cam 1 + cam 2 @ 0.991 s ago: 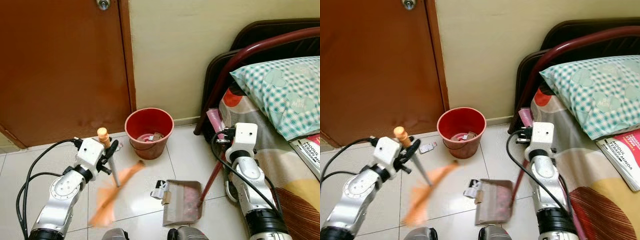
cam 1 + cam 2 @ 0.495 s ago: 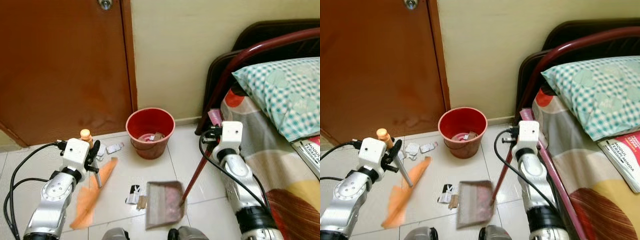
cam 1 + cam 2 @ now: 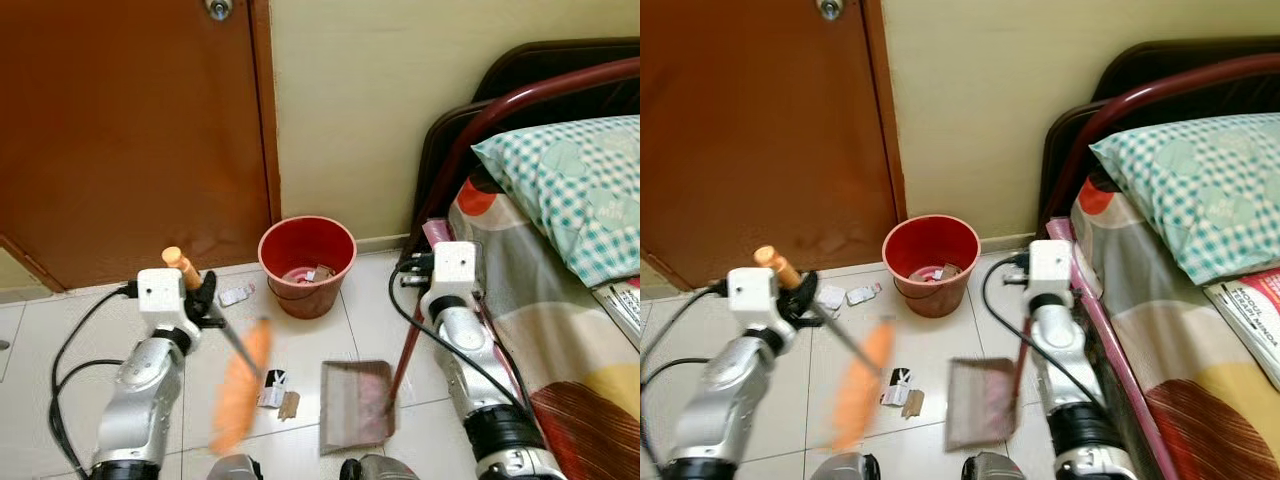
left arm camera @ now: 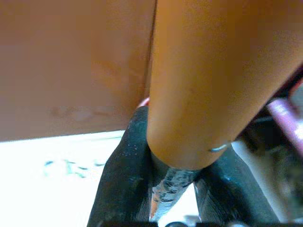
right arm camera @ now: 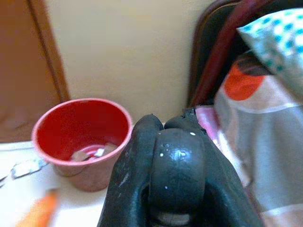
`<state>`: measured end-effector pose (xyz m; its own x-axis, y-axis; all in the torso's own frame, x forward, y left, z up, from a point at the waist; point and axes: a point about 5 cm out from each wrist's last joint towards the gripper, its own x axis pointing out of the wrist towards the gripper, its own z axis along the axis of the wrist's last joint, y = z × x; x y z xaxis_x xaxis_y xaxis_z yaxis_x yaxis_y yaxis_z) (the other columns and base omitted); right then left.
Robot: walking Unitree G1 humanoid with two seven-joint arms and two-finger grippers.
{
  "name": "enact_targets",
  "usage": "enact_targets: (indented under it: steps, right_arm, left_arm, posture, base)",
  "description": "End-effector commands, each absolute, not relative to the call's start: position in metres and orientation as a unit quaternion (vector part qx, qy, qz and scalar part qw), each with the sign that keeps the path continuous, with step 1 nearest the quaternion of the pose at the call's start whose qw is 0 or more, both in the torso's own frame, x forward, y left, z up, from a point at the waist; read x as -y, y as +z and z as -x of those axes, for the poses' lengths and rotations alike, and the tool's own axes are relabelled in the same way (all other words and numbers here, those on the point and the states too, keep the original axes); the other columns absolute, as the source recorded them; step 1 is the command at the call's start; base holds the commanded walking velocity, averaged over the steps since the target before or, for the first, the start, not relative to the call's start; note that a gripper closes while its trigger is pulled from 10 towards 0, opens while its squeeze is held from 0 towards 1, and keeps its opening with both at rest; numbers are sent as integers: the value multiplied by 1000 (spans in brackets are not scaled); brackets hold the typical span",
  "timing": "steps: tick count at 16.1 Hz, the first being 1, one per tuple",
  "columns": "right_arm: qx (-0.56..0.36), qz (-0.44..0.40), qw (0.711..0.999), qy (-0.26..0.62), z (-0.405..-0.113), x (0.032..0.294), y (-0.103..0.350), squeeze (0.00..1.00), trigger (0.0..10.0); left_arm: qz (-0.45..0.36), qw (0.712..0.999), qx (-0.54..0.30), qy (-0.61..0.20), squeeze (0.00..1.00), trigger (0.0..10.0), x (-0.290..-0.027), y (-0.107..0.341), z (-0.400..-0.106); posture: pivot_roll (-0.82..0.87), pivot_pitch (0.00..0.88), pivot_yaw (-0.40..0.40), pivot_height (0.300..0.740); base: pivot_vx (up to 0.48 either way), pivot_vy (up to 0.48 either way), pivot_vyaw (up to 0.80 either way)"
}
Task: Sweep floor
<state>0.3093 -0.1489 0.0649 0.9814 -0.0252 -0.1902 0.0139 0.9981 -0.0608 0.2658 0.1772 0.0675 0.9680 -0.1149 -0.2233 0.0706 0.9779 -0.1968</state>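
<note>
White floor tiles [image 3: 60, 330] by the door carry paper scraps [image 3: 277, 394]. Gripped by the left pincer [image 3: 205, 300], the broom [image 3: 240, 385] has swung in beside them; the right pincer [image 5: 175, 161] clasps the dustpan [image 3: 357, 405], now farther from the scraps, ready to collect.

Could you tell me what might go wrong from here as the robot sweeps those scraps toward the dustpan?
1. The orange broom head is blurred mid-swing beside the paper scraps; a fast stroke could scatter them past the dustpan.
2. More scraps lie near the door beside the red bucket and may be missed.
3. The right gripper holds the dustpan handle close to the bed frame; it could knock against it.
</note>
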Motion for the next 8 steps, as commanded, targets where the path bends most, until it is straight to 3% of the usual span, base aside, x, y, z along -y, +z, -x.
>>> enact_targets:
  steps: [1, 4, 5, 8]
  right_arm:
    - [-118, 28, 993, -2, -310, 142, 60, 0, 10000]
    - [-119, 11, 993, 8, -311, 133, 59, 0, 10000]
    - [-120, 1, 993, 19, -312, 128, 60, 0, 10000]
    - [-106, 3, 994, 15, -315, 134, 66, 0, 10000]
  left_arm:
    - [191, 969, -139, -64, 0, 10000, -154, 61, -264]
    - [251, 959, -126, -35, 0, 10000, -155, 67, -269]
    - [309, 945, -110, 0, 0, 10000, -162, 72, -273]
    - [228, 969, -92, 20, 0, 10000, -189, 76, -276]
  posture:
    - [3, 94, -44, 740]
    - [4, 96, -44, 740]
    - [4, 96, -44, 740]
    - [4, 96, -44, 740]
  base:
    - [0, 0, 0]
    - [0, 0, 0]
    - [0, 0, 0]
    - [0, 0, 0]
